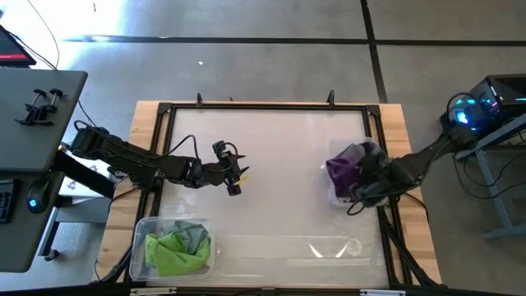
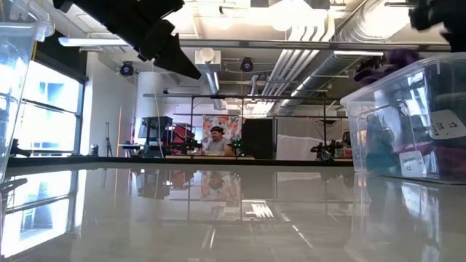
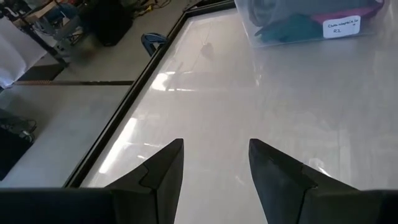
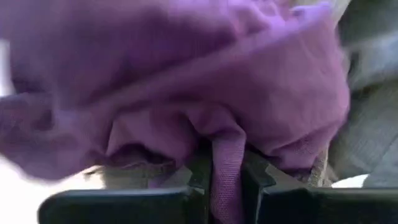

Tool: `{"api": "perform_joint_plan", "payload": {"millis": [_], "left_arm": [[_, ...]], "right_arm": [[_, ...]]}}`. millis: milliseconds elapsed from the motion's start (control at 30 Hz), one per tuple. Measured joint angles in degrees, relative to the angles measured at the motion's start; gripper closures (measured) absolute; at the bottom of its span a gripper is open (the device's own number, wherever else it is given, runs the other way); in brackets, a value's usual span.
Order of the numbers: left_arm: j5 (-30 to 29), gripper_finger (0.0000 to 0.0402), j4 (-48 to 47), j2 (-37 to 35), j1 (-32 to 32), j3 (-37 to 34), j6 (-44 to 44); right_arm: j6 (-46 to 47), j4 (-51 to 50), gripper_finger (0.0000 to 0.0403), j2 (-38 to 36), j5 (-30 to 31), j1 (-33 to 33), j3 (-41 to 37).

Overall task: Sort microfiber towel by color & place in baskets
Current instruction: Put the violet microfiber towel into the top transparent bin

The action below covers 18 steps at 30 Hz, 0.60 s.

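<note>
A purple towel (image 1: 343,170) hangs bunched over the small clear bin (image 1: 335,197) at the table's right side, above grey cloth (image 1: 371,152). My right gripper (image 1: 359,179) is over that bin, shut on the purple towel (image 4: 186,74). My left gripper (image 1: 237,178) hovers open above bare table left of centre, touching nothing; its fingers (image 3: 161,168) point toward the small bin (image 3: 298,31), which holds teal and magenta cloths. A wide clear bin (image 1: 140,226) at the near left corner holds lime green (image 1: 174,253) and grey towels. My right gripper pinches a gathered fold of the purple towel (image 4: 225,155) between its two fingers. The rest of the cloth billows slack beyond the fingertips and hangs above the cloths in the small bin. One layer or several, I cannot tell.
A black frame (image 1: 246,107) edges the glossy table top. The small bin (image 2: 408,124) carries white labels on its wall. In the low view the wide bin's wall (image 2: 14,73) stands at the left, and a person sits far back in the room (image 2: 216,142).
</note>
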Motion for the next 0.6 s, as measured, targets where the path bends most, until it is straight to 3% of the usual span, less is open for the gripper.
{"api": "perform_joint_plan", "payload": {"millis": [267,600], "left_arm": [[0.01,0.0232,0.64,0.02,0.00,0.00,0.04],[0.04,0.0232,0.57,0.02,0.00,0.00,0.00]], "right_arm": [[-3.22,3.20,0.0353,0.00,-4.35,-3.00,-6.69],[-4.23,-0.42,0.0260,-0.78,-5.19,-3.04,7.38]]}}
